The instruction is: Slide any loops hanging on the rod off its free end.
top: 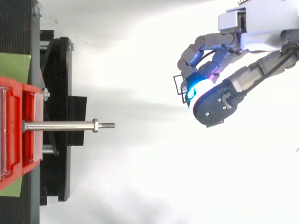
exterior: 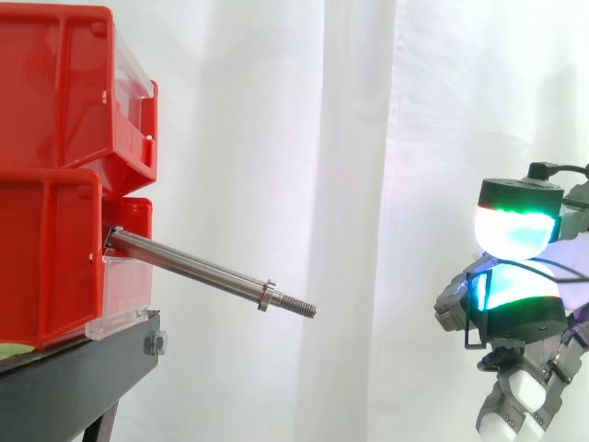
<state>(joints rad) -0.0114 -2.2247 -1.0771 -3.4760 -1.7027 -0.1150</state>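
The rod (exterior: 198, 270) stood well apart from the hand (top: 219, 100), out beyond its fingertips and roughly level with its glowing pads (exterior: 511, 230). The threaded free end pointed toward the hand, and nothing hung along the shaft. A small nut (exterior: 267, 295) sat just short of that tip. The hand was curled shut, and a thin black loop (top: 176, 88) appeared to be pinched at its fingertips, on the side facing the rod. The wire was fine enough that I judged this rather than saw it plainly. If so, the sliding looked done, and what risk remained lay in the hold. The grip seemed to take only one edge of a slim wire between thick pads, so a small shift of the pads could probably let it slip and drop out of reach. A move back toward the rod might also snag the dangling part on the threads or the nut and drag the wire from the pinch. Farther from the hand, past the rod's fixed end, the red bins (exterior: 55, 184) sat stacked on the black stand (exterior: 83, 368), with the white curtain (exterior: 368, 138) behind everything.
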